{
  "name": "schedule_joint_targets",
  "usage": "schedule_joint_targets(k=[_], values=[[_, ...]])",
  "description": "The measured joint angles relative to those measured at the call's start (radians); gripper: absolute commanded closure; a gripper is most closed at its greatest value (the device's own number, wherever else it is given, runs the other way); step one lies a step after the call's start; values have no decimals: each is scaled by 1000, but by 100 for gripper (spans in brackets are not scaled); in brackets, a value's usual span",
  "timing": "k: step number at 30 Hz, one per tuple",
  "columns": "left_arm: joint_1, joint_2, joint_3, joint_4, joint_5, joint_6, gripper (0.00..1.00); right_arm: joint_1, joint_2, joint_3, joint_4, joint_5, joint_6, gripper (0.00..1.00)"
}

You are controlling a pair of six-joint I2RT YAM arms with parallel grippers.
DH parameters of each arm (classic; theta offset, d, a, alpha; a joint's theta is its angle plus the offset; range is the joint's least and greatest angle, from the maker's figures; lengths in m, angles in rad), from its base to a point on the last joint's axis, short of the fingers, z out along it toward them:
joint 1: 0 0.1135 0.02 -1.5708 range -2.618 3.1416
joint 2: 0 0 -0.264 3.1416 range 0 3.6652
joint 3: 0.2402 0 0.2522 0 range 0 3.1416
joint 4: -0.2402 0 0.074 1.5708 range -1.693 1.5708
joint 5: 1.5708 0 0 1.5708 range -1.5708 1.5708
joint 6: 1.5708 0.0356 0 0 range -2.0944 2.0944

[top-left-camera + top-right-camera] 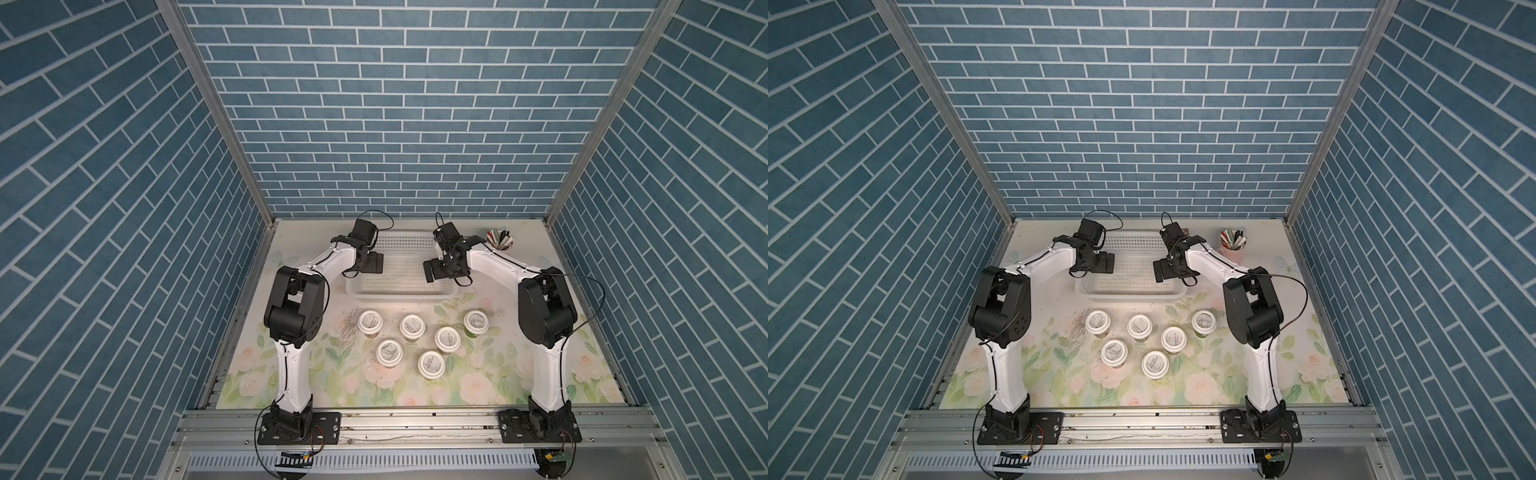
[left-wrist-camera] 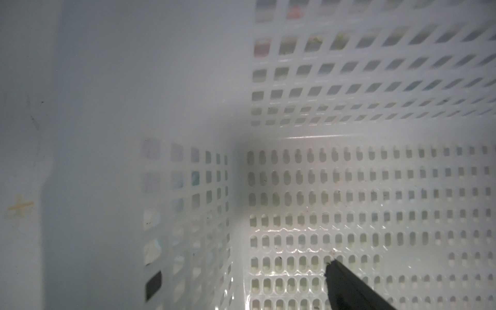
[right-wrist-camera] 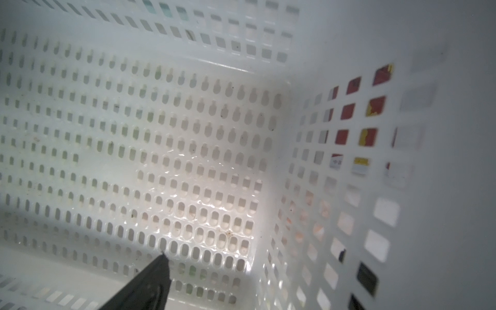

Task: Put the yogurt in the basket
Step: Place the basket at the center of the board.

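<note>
White arms [image 1: 300, 374], black joints [image 1: 295, 307], cables [image 1: 286, 374].

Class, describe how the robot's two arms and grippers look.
The left arm and right arm have smooth white links joined by bulky black joints, on black base plates. Thin black cables loop along each. The left gripper and right gripper are black and boxy, with flat dark fingers.

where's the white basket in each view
In a top view: basket at far centre, beyond the yogurt.
In a top view: basket same spot.
Left wrist: basket fills the frame, inside corner.
Right wrist: basket fills the frame, inside corner.
Shared landmark: its slotted floor.
</note>
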Motion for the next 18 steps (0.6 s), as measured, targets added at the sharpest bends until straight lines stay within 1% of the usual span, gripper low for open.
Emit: schedule_joint_targets(k=[18], values=[[6,-19,-22,52,3,17,0,14,0,0,62,101,46,0]])
